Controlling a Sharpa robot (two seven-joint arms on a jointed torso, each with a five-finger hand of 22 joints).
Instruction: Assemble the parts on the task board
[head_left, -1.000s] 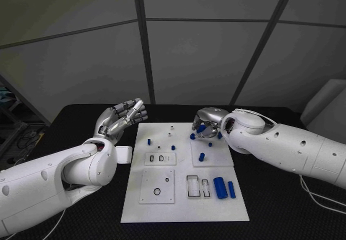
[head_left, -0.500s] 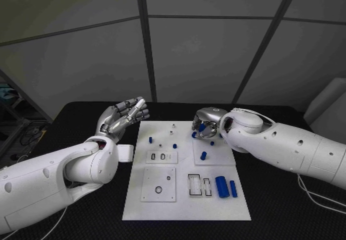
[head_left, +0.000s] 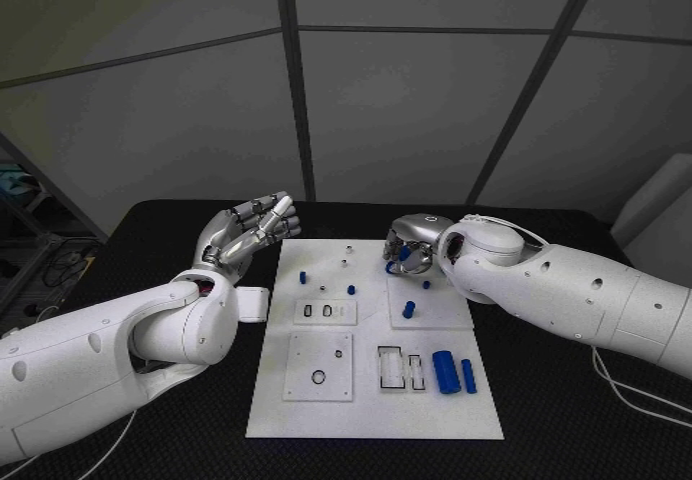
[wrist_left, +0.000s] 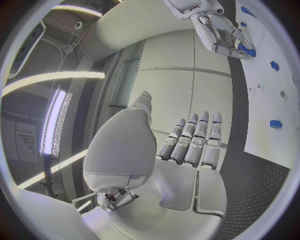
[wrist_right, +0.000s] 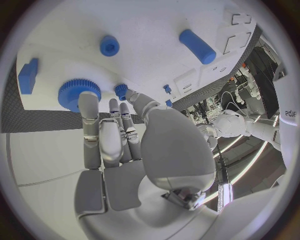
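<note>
1. The black tabletop (head_left: 173, 225) stands before grey wall panels.
2. The white task board (head_left: 368, 395) lies at its centre.
3. The left hand (head_left: 248, 228) is raised off the board's far-left corner, fingers extended side by side, holding nothing.
4. The right hand (head_left: 410, 248) reaches down at the board's far-right area, fingers on a blue gear (wrist_right: 75, 92); whether it is gripped cannot be told.
5. Two blue cylinders (head_left: 446, 371) lie near the board's right edge.

matt white task board (head_left: 368, 400), smooth blue plastic parts (head_left: 446, 371), textured black table (head_left: 577, 420)
</note>
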